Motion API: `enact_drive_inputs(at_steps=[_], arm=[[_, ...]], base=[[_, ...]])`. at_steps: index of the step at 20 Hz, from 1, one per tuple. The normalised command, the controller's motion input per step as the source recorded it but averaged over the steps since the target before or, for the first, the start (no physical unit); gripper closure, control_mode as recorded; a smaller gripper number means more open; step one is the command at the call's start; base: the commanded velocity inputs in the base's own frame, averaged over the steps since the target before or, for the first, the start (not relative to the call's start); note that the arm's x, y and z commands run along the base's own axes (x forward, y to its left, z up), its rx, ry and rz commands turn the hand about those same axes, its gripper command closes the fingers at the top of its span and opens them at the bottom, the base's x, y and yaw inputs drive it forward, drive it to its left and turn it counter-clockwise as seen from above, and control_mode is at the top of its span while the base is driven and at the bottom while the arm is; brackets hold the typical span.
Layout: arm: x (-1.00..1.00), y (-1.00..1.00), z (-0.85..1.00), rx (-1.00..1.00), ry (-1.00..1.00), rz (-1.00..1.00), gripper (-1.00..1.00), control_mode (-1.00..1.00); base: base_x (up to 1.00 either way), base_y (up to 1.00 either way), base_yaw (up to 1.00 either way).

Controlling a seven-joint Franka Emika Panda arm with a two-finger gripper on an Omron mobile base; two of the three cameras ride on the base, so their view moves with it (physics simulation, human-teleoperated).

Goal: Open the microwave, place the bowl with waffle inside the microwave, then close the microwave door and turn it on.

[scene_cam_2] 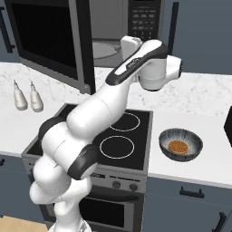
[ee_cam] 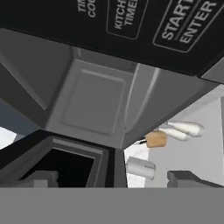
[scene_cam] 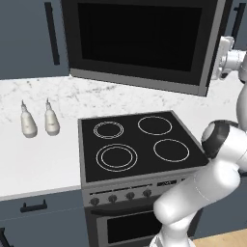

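Right base view shows the microwave door point(scene_cam_2: 50, 41) swung wide open toward the left, its black window facing out, while the grey inside of the microwave point(scene_cam_2: 108, 36) with its round turntable lies open behind the arm. The gripper point(scene_cam_2: 128, 45) sits at the mouth of that opening, just below the black keypad strip point(scene_cam_2: 144, 18) on the microwave's right side. Its fingers are hidden behind the wrist here, so I cannot tell whether the jaws stand wide or narrow.

In the hand view, 2 dark finger tips rise at the bottom edge, one point(ee_cam: 39, 178) at the left and one point(ee_cam: 188, 177) at the right, well apart across the frame with nothing seen between them. Above the tips is the keypad, with START and ENTER lettering readable, and beneath it the grey wall of the microwave.

The bowl point(scene_cam_2: 181, 144) rests on the white counter point(scene_cam_2: 204, 113), well below the gripper and off to its right, just beside the stove point(scene_cam_2: 113, 136). The waffle point(scene_cam_2: 178, 147) lies flat inside the bowl.

2 pale bottles point(scene_cam: 37, 120) stand on the counter far to the gripper's left, in the left base view. The open door hangs above the stove's 4 burner rings.
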Motion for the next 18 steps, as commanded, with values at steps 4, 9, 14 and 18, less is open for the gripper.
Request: enact_drive_inputs(at_steps=[4,9,14,18], arm=[[-0.32,0.32,0.00,0.00,0.01,0.19,-1.00,-1.00],[-0.32,0.63,0.00,0.00,0.04,0.21,-1.00,-1.00],[-0.70,0.60,0.00,0.00,0.01,0.19,-1.00,-1.00],[-1.00,0.74,0.01,0.00,0.00,0.16,-1.00,-1.00]], base=[[0.00,0.00,0.00],[0.00,0.00,0.00],[0.00,0.00,0.00],[0.00,0.00,0.00]])
